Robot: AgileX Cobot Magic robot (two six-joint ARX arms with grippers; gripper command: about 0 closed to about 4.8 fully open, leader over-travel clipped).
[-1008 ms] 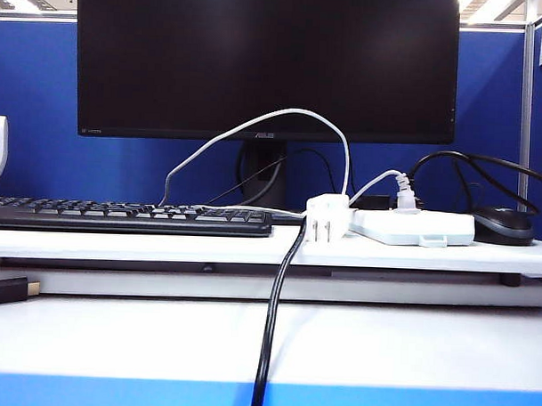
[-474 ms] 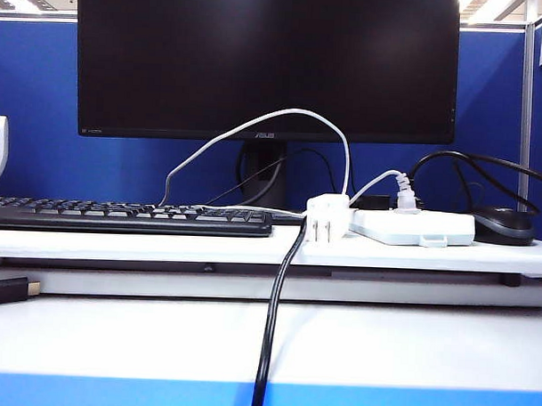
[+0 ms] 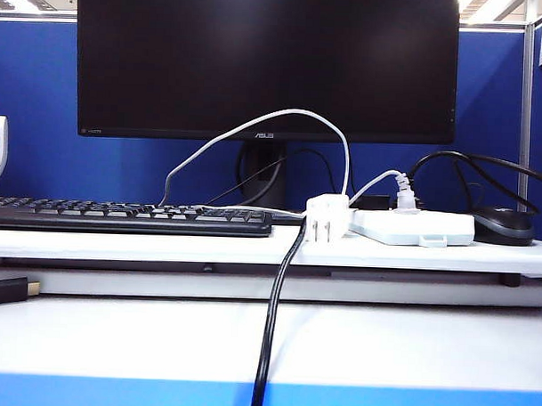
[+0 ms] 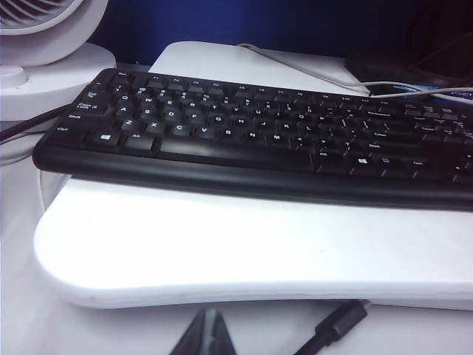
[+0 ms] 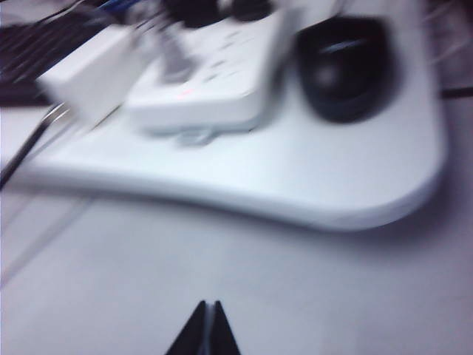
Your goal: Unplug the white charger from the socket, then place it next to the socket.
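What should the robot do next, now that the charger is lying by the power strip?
Probably just pull back and rest. The white charger already lies unplugged, prongs showing, beside the socket. The right gripper is shut, empty and well short of it; the left gripper is shut near the keyboard.

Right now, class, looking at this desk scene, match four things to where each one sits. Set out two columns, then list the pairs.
Things
1. white charger
2. socket
3. black mouse
4. keyboard

Places
A. far right of the shelf
B. left part of the shelf
C. lying unplugged against the socket's left end
D. between charger and mouse

Pairs: 1-C, 2-D, 3-A, 4-B
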